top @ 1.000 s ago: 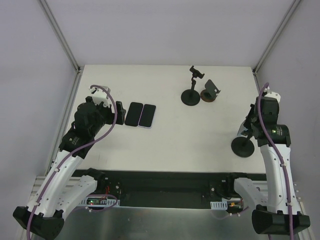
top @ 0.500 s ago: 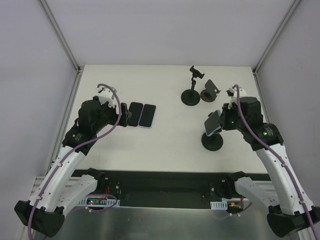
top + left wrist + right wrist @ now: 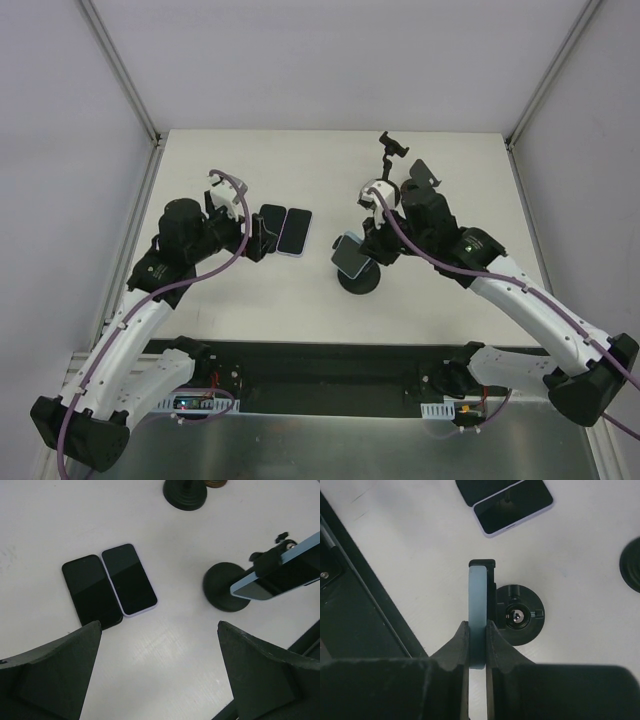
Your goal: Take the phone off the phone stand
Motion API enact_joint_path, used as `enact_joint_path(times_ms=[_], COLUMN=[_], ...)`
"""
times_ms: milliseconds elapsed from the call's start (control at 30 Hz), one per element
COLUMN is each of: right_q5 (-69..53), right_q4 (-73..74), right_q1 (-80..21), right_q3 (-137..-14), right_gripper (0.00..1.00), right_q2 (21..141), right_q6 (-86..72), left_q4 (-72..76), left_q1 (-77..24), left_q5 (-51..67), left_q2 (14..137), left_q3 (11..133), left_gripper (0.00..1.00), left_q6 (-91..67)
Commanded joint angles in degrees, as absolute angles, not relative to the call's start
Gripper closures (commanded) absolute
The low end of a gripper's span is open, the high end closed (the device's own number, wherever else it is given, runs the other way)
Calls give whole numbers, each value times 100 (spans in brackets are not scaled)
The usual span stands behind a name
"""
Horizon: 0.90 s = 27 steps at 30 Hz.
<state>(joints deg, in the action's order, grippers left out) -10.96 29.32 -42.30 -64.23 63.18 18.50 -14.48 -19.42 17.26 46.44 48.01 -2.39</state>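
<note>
A light blue phone (image 3: 348,255) sits clamped in a black phone stand with a round base (image 3: 360,281) near the table's middle. My right gripper (image 3: 372,243) is shut on the phone's edge; in the right wrist view its fingers (image 3: 462,635) press both faces of the phone (image 3: 477,600), with the stand base (image 3: 519,615) just to the right. My left gripper (image 3: 258,235) is open and empty, left of the stand. In the left wrist view the phone (image 3: 280,577) and base (image 3: 227,587) are at the right, beyond the gripper (image 3: 159,625).
Two dark phones (image 3: 268,228) (image 3: 294,231) lie flat side by side next to my left gripper, also in the left wrist view (image 3: 91,591) (image 3: 129,578). A second black stand (image 3: 382,190) and a brown-based stand (image 3: 418,185) are at the back.
My right arm has swung left from the table's right edge to the middle, carrying the phone and its stand along. My left gripper has shifted a little to the right.
</note>
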Motion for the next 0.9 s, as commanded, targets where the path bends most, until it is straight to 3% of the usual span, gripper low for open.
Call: enact_joint_path(times_ms=[0,200,400,500,600,700,867], right_q5=[-2100,-2101,-2153,-2136,-2101,-1926,-1161], right_q4=[2760,2865,2865,2822,2699,2672,2602], right_q1=[-4447,-4456,-4465,-4465,-4465,-4474,-4482], right_q3=[-6688,-6671,-6627,-6566,-6469,-6373,-6039], right_gripper=[99,92,65,39,20,9,4], right_q2=[6390,6320,6258,6170,5977,5714,5135], right_q6=[2092,2153,2075,1952,1837,1697,1538], left_q4=[-1064,-879,-809,-782,-695,-615,-371], left_q1=[-1934,-1969,-2214,-2381,-2530,-2828,-3366], left_q5=[2785,3497,3806,3754,3683,3464,2945], left_q2=[4737,4834,5009,5062,5159,5334,5739], left_q3=[4755,4702,4685,4676,4667,4676,4597], left_gripper=[1,1,1,1,1,1,1], left_q6=[-53,132,88,105,9,-148,-333])
